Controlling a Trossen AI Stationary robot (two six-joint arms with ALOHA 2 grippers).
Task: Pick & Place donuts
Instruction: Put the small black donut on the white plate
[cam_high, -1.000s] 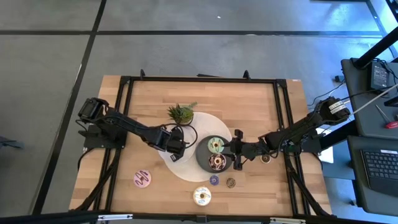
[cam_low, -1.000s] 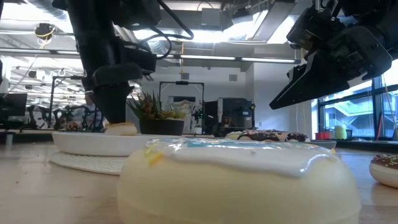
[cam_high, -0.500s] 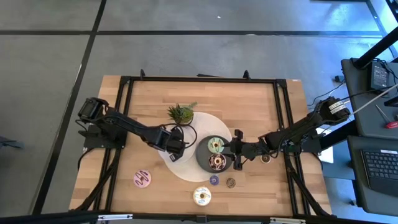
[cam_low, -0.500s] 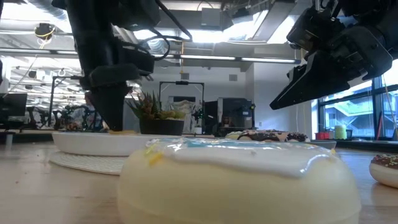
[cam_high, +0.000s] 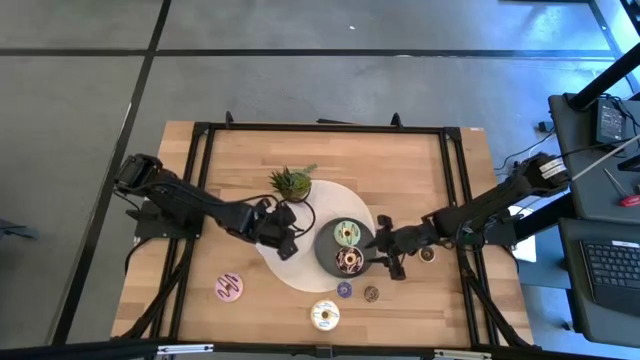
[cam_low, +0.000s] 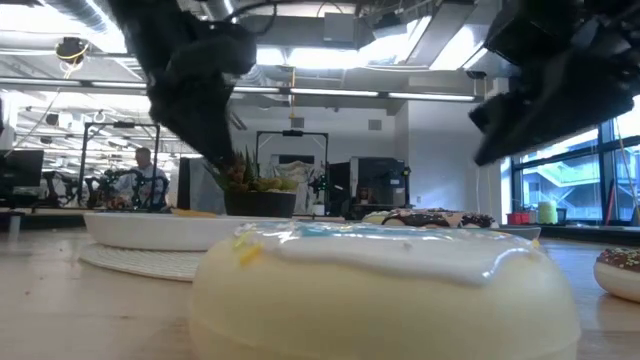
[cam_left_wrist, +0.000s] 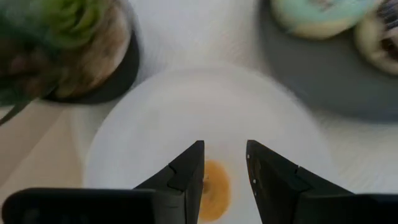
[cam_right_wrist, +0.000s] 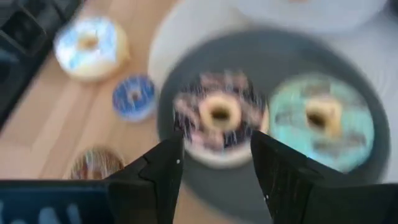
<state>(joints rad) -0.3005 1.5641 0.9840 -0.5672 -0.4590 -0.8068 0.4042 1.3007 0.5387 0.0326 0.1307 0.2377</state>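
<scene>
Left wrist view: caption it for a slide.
Open left gripper above an orange mini donut on the white plate, potted plant beside.

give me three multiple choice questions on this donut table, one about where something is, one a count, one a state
1. Where is the small orange donut?
A. on the white plate
B. on the dark grey plate
C. on the bare wood

2. How many donuts lie on the dark grey plate?
A. one
B. two
C. four

3. What is the left pincer doing?
A. open above the orange donut
B. shut on the orange donut
C. shut on the plant

Answers:
1. A: the left wrist view shows the orange donut lying on the white plate.
2. B: on the dark grey plate, the high view shows just the green-iced donut and the chocolate-sprinkled donut.
3. A: the left pincer has its fingers apart with the donut showing through the gap, untouched.
</scene>
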